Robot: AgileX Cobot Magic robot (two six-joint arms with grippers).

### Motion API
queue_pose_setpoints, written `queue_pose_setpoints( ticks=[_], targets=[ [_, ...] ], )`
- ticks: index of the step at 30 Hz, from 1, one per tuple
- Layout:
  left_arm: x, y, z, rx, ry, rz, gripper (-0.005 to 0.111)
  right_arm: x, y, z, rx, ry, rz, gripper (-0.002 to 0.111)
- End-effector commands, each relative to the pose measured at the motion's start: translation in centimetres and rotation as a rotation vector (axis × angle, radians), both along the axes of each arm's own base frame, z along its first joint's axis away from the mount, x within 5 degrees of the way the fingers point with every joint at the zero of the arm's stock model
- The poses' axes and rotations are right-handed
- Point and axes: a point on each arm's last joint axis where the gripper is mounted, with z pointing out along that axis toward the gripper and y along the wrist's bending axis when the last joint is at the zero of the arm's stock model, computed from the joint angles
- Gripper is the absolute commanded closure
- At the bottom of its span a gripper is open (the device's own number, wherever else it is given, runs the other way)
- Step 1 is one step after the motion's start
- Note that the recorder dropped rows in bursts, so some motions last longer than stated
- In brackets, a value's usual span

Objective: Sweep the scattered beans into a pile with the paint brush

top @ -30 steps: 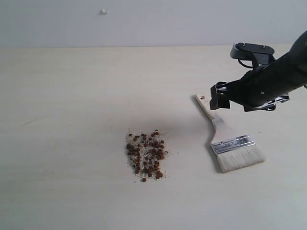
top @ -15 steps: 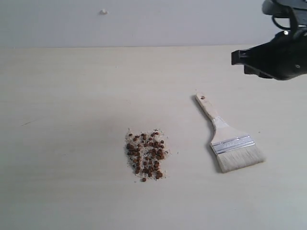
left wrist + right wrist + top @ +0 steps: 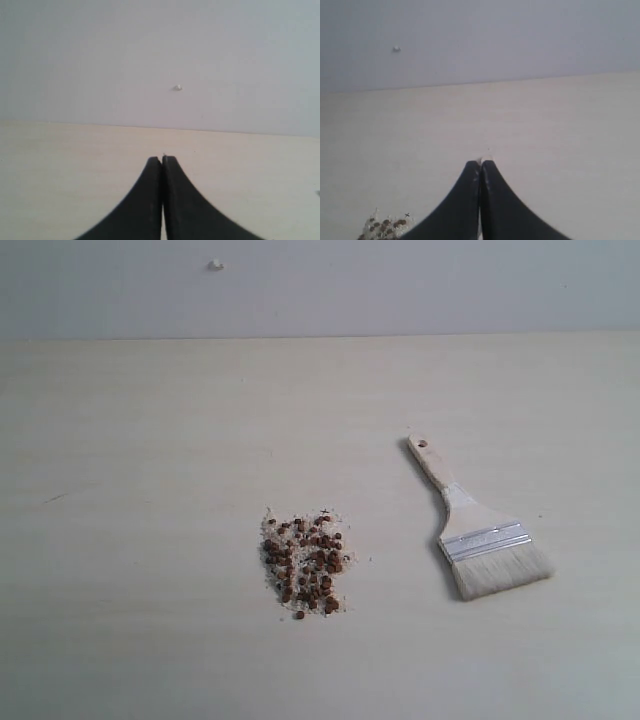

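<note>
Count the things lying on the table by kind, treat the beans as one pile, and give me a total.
paint brush: 1
pile of beans: 1 (the single beans are too small and too many to count)
Total: 2

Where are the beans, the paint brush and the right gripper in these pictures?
beans (image 3: 305, 562), exterior view, middle of the pile
paint brush (image 3: 485, 540), exterior view, on its silver ferrule
right gripper (image 3: 480, 163), right wrist view, between its shut fingertips
</note>
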Motion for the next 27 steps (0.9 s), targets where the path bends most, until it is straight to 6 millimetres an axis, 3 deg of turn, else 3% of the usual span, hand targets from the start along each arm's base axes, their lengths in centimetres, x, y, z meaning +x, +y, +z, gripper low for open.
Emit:
queue_pose_setpoints(
  ticks=[1,6,10,12,17,21,27],
  targets=[
    [-0.1,0.0,0.1,-0.002,-0.008,-0.004,0.107,-0.9,-0.2,0.5,0.000,-0.050,-0.001,0.108],
    [-0.1,0.0,0.1,-0.002,-0.008,-0.004,0.107,-1.6,-0.9,1.0,-0.076,-0.120,-0.023,0.108],
    [-0.1,0.0,0.1,-0.002,-0.008,-0.004,0.107,-4.0,-2.1,0.8,-0.081,-0.217,-0.120,0.108],
    [-0.1,0.0,0.1,-0.002,-0.008,-0.004,0.107,-6.1,-2.9,-0.6,-0.159,-0.306,-0.192,0.108],
    [-0.1,0.0,0.1,-0.002,-0.008,-0.004,0.107,-7.6,-3.1,-3.6,-0.231,-0.353,-0.226,0.108],
    [-0.1,0.0,0.1,-0.002,-0.008,-0.004,0.107,-7.5,-3.1,-6.5,-0.232,-0.303,-0.226,0.108],
    [-0.1,0.0,0.1,-0.002,-0.008,-0.004,0.107,-7.3,-3.2,-8.2,-0.188,-0.259,-0.239,0.108]
  ],
)
